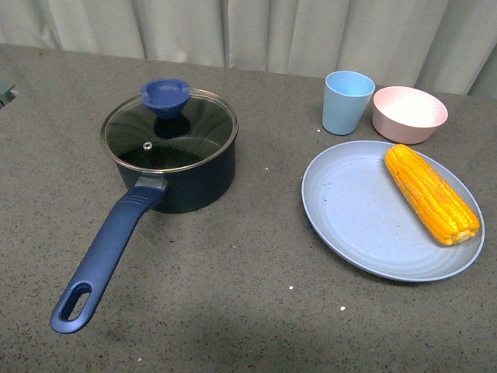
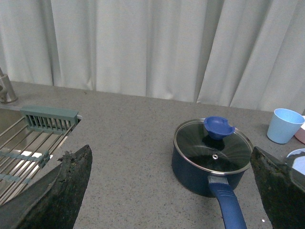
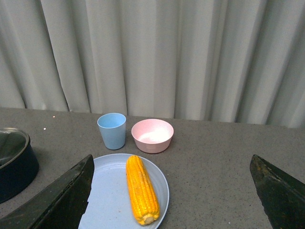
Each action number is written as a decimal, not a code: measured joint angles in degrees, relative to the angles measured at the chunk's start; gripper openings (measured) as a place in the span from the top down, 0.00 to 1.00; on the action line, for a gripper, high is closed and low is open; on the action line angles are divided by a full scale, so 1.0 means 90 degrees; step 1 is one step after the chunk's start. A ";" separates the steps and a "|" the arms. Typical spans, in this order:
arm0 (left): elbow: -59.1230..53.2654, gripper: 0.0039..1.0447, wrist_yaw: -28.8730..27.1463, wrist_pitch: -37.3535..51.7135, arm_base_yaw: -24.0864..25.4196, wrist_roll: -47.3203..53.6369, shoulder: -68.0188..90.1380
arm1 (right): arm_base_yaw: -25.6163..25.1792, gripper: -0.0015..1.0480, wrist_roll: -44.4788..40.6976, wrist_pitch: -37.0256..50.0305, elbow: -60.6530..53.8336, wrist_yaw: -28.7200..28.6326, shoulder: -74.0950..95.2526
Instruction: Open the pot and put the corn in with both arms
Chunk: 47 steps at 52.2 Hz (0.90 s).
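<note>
**Station Check: Pot Lidded, Corn on Plate, Both Grippers Spread**

**Obscured or cut off.** Each gripper shows only in its own wrist view, as two dark fingers cropped by the frame edges. In the left wrist view the pot's handle (image 1: pixel 105 249) runs out of frame. One finger (image 2: pixel 279 191) there covers most of the plate (image 1: pixel 349 210), and the pink bowl is a sliver at the frame edge. A wire rack (image 2: pixel 24 148) and a metal fitting (image 2: pixel 5 88) are also cropped. The right wrist view catches only part of the pot. Reflections on the glass lid (image 1: pixel 169 132) make the pot's interior hard to read.

**End effectors.** The left gripper (image 2: pixel 169 150) is spread wide and holds nothing. The right gripper (image 3: pixel 170 157) is likewise spread and empty.

**Task items.** The pot (image 1: pixel 182 179) stands on the grey table (image 1: pixel 233 295), to the left in the front view. Its lid is seated, blue knob (image 1: pixel 165 95) on top. The corn (image 1: pixel 431 193) lies on the plate to the right, well apart from the pot. A blue cup (image 1: pixel 347 101) and the pink bowl (image 1: pixel 409 114) stand just behind the plate, before a pale curtain (image 1: pixel 233 31).
</note>
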 joint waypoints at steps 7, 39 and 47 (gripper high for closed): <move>0.0000 0.06 0.0000 0.0000 0.0000 0.0000 0.0000 | 0.0000 0.09 0.0000 0.0000 0.0000 0.0000 0.0000; 0.0000 0.06 0.0000 0.0000 0.0000 0.0000 0.0000 | 0.0000 0.09 0.0000 0.0000 0.0000 0.0000 0.0000; 0.0000 0.06 -0.0002 0.0000 0.0000 0.0000 0.0000 | 0.0000 0.09 0.0000 0.0000 0.0000 0.0002 0.0000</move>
